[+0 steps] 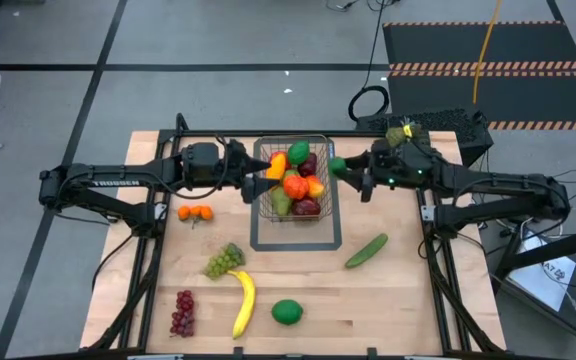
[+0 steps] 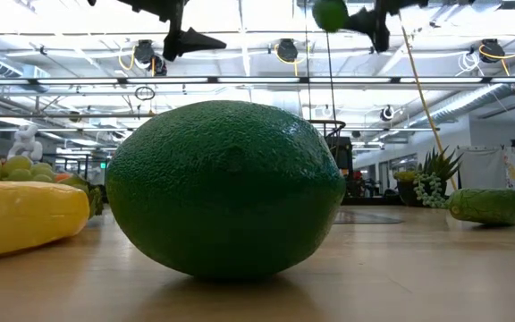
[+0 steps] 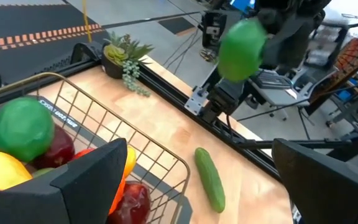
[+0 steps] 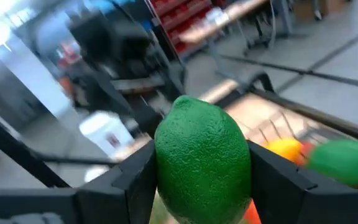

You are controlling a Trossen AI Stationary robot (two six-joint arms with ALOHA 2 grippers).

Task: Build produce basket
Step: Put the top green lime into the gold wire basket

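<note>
The wire basket (image 1: 320,190) stands at the middle of the table's far half, holding red, orange, yellow and green produce (image 1: 296,185). My right gripper (image 1: 340,168) hangs just right of the basket's right rim, shut on a green lime (image 4: 202,165), which the left wrist view (image 3: 241,50) also shows. My left gripper (image 1: 258,184) stands open over the basket's left rim, nothing between its fingers. Loose on the table lie small oranges (image 1: 195,212), green grapes (image 1: 224,260), a banana (image 1: 243,303), red grapes (image 1: 183,312), another lime (image 1: 287,312) and a cucumber (image 1: 366,250). My right gripper pinches the lime by its two opposite sides (image 4: 166,168) between its two fingers (image 4: 272,177). The fingers lie level and come from the table's right side. The lime is lifted clear of the table, up beside the basket's right rim (image 1: 330,170).
A flat grey rectangular outline (image 1: 295,242) lies on the table under and in front of the basket. A small potted plant (image 1: 400,133) stands at the far right corner. Black frame rails (image 1: 438,270) run along the table's sides. The near lime (image 2: 226,188) fills the low view.
</note>
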